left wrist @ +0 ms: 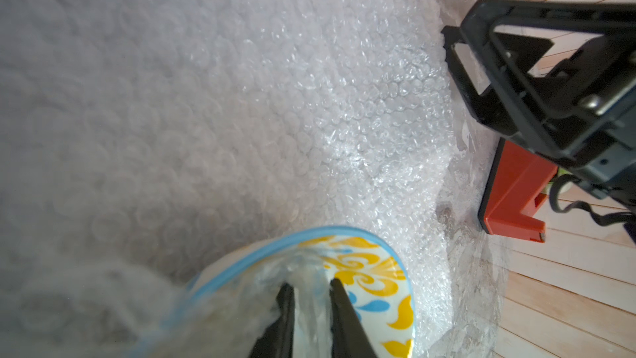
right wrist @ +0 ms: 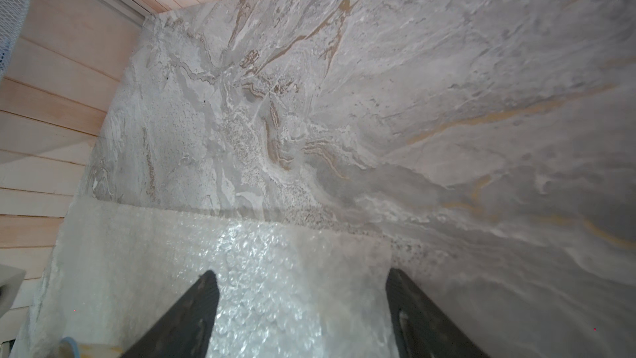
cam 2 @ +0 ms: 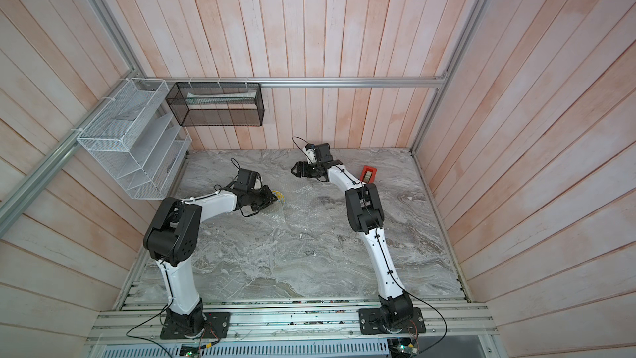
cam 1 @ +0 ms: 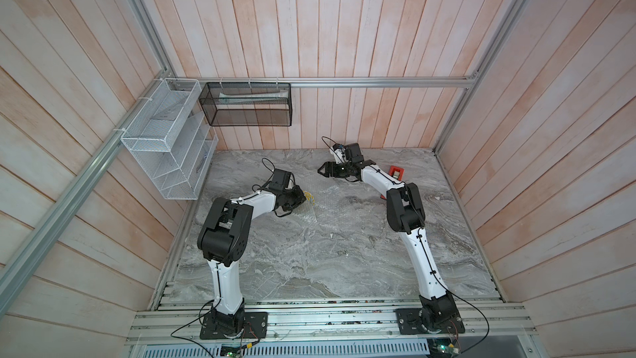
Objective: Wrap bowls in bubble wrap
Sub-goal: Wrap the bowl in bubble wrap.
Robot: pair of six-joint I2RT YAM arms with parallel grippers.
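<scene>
While left gripper [left wrist: 311,299] pinches bubble wrap [left wrist: 275,98] over the bowl [left wrist: 371,270], right gripper [right wrist: 303,304] hangs wide open, empty, above wrap's edge toward far side of counter [right wrist: 378,98]; likely nearer arm to fold.

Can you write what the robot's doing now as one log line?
left gripper: narrow, bubble wrap between fingers, over bowl, grip unclear | right gripper: open, empty, above bubble wrap edge

Two slim robot arms, the left arm [cam 1: 225,284] and right arm [cam 1: 422,260], have glossy white shells joined by bulky, rounded black joint housings [cam 1: 223,232]. Thin black cables [cam 1: 426,253] run along the shells. Each arm stands on a black base plate [cam 1: 256,322] with silver screws. A black box camera [cam 1: 281,180] sits at each wrist. The left hand [left wrist: 311,304] and right hand [right wrist: 303,308] each have two tapered black fingers [right wrist: 203,304].
</scene>
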